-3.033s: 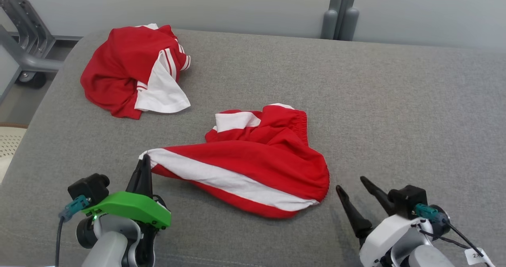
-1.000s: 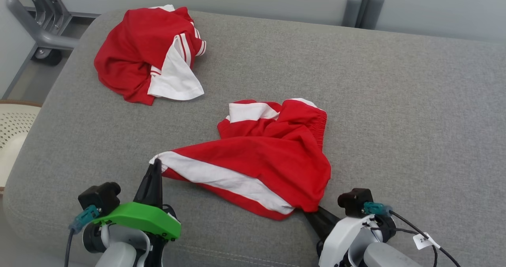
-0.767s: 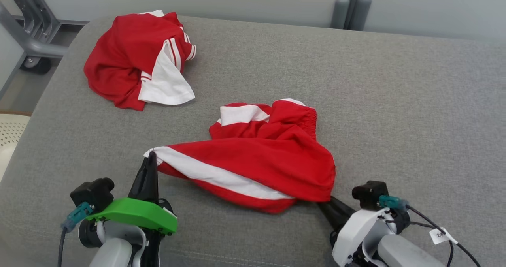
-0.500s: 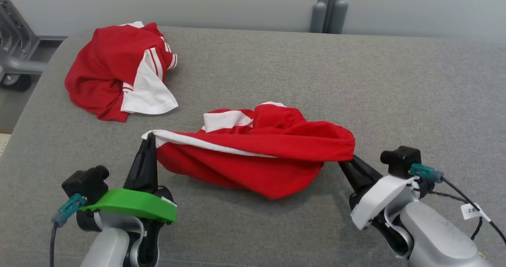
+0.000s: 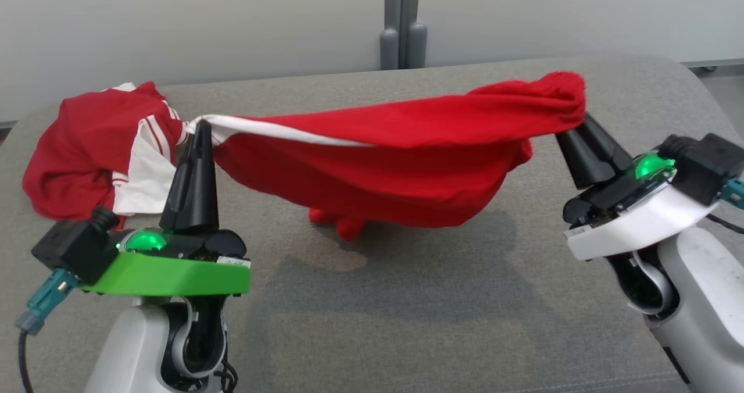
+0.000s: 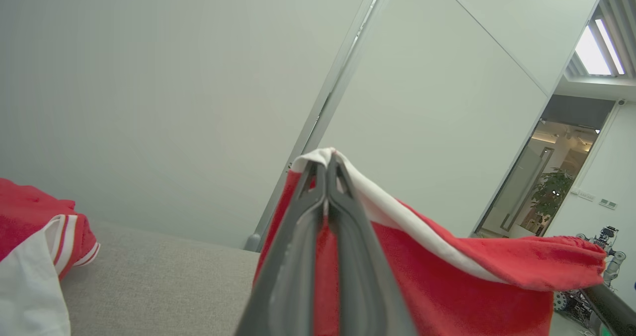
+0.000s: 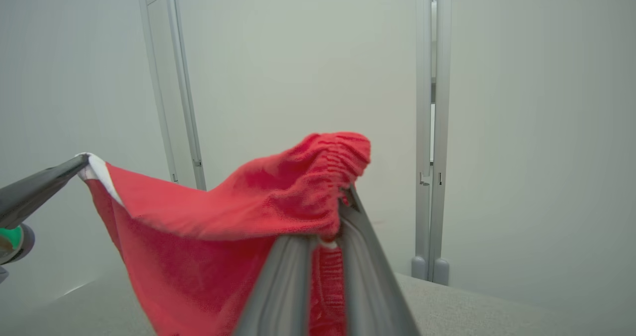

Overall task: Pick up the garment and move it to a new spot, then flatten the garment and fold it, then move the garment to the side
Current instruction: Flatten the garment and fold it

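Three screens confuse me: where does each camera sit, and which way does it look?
Head view: on the robot's head, looking forward and down at the grey cushion; left gripper and right gripper hold up the red garment.
Left wrist view: on the left wrist, looking along its shut fingers at the wall.
Right wrist view: on the right wrist, along its fingers, at the wall.
Shared: both wrist views show the red garment stretched between grippers.

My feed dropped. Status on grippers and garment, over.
Both shut on the garment: left gripper at its white-striped corner, right gripper at its elastic edge. It hangs slung between them above the grey cushion. A second red garment lies heaped beside the left gripper.
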